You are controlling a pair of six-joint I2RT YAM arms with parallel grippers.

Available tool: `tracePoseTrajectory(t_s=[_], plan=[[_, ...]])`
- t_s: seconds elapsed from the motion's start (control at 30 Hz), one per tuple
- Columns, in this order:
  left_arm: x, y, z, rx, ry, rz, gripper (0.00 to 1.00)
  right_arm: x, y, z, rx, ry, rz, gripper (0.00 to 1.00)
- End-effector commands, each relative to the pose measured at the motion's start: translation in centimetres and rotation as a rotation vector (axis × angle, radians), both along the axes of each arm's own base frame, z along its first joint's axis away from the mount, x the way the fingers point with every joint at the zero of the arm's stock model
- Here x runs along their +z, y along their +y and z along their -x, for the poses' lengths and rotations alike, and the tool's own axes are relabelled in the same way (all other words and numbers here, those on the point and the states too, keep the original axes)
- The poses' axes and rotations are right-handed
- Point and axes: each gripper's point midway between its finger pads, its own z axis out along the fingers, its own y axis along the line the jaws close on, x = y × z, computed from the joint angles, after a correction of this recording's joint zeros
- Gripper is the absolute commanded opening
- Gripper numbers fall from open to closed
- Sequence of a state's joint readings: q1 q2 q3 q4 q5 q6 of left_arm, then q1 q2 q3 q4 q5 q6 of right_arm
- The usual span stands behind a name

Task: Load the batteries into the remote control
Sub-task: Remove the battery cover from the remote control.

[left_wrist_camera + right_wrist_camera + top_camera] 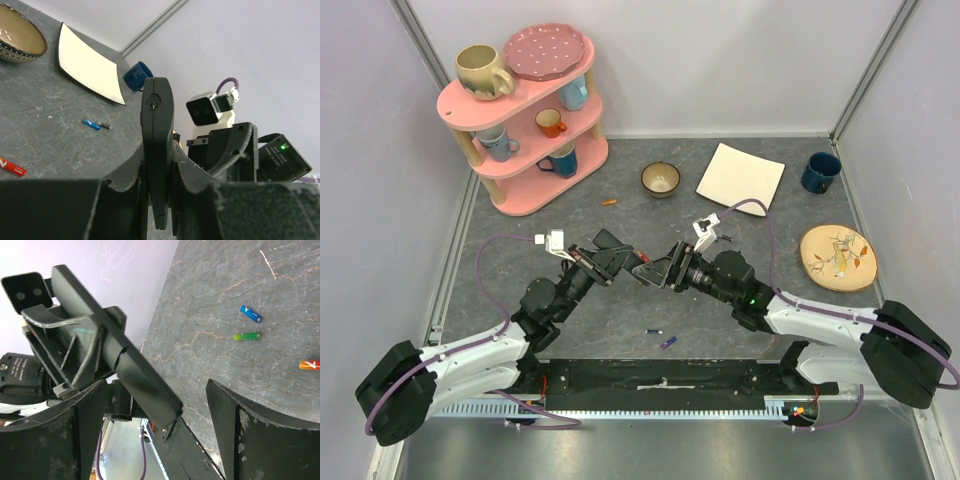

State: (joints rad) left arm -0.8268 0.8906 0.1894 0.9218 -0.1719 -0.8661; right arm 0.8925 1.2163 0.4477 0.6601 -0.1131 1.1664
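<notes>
Grey table [620, 215], batteries [246, 336] lying loose. Left end effector [157, 180] is clenched on the remote [157, 120], held aloft on edge. Right end effector [155, 390] stands spread wide around its free end.

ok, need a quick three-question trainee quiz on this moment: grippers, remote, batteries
1. True or false: the left gripper is shut on the remote control.
2. The right gripper is: A) open, B) shut on a battery, C) shut on the remote.
3. How many loose batteries does the right wrist view show on the table?
Key: 1 true; 2 A; 3 three (blue, green, orange).
</notes>
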Motion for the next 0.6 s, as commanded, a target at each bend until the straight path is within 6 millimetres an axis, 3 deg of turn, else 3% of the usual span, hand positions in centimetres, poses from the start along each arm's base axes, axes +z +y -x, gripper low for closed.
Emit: tracePoseTrajectory(t_s=[0.0, 0.23, 0.27, 0.3, 0.33, 0.37, 0.4, 0.47, 0.5, 0.57], plan=[[0.8, 0.6, -0.3, 0.032, 0.000, 0.063, 0.02, 3.0, -0.1, 0.1, 0.025, -0.094, 0.026, 0.89], [0.1, 0.5, -0.5, 0.034, 0.033, 0.067, 0.02, 3.8, -1.2, 1.0, 0.075, -0.183, 0.157, 0.94], [-0.2, 0.4, -0.6, 0.035, 0.047, 0.067, 0.02, 5.3, -1.4, 0.7, 0.069, -0.246, 0.181, 0.94], [-0.5, 0.3, -0.6, 0.033, 0.062, 0.061, 0.02, 3.8, -2.1, 0.8, 0.079, -0.227, 0.279, 0.94], [-0.9, 0.3, -0.7, 0.035, 0.081, 0.055, 0.02, 3.9, -2.5, 0.7, 0.078, -0.247, 0.324, 0.94], [-0.7, 0.0, -0.7, 0.019, 0.094, 0.058, 0.02, 5.5, -2.9, 0.2, 0.070, -0.320, 0.365, 0.94], [-1.7, -0.3, -0.8, 0.006, 0.127, 0.027, 0.02, 3.9, -4.3, 0.0, 0.053, -0.288, 0.477, 0.94], [-1.9, -1.4, -0.8, -0.079, 0.159, 0.010, 0.02, 4.6, -5.3, -0.3, 0.037, -0.327, 0.540, 0.93], [-2.2, -1.7, -0.7, -0.108, 0.178, 0.006, 0.02, 3.7, -6.4, -0.6, 0.023, -0.332, 0.621, 0.93], [-2.0, -1.8, -0.6, -0.163, 0.193, 0.043, 0.02, 3.7, -7.3, -0.8, 0.015, -0.344, 0.683, 0.92]])
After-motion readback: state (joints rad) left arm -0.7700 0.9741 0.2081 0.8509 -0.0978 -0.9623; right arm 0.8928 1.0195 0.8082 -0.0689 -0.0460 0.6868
